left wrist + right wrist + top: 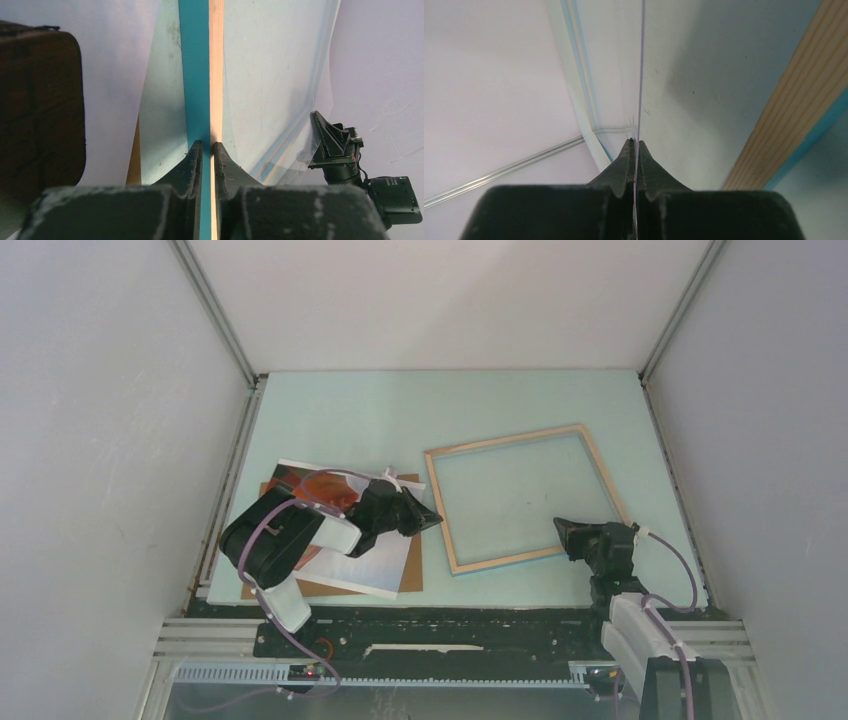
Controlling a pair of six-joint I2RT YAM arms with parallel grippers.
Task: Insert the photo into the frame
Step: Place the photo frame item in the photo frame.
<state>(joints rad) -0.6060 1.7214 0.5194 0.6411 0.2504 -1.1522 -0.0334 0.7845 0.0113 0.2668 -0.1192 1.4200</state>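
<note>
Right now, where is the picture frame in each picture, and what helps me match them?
Top view: the frame sits centre-right.
Left wrist view: the frame shows as a blue-and-wood edge up the middle, inside the left gripper.
Right wrist view: the frame is the wooden rail slanting across the right side.
Shared landmark: the right gripper, by the frame's near-right corner.

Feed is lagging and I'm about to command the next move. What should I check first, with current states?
1. Left gripper shut on the thin blue-and-light-wood rectangular frame edge: ok.
2. Right gripper shut on the thin clear sheet: ok.
3. Frame's wood back facing up: ok.
4. White-bordered balloon photo inside frame: not ok; it lies on the brown backing board.
5. Grips firm enough: cannot tell.
</note>
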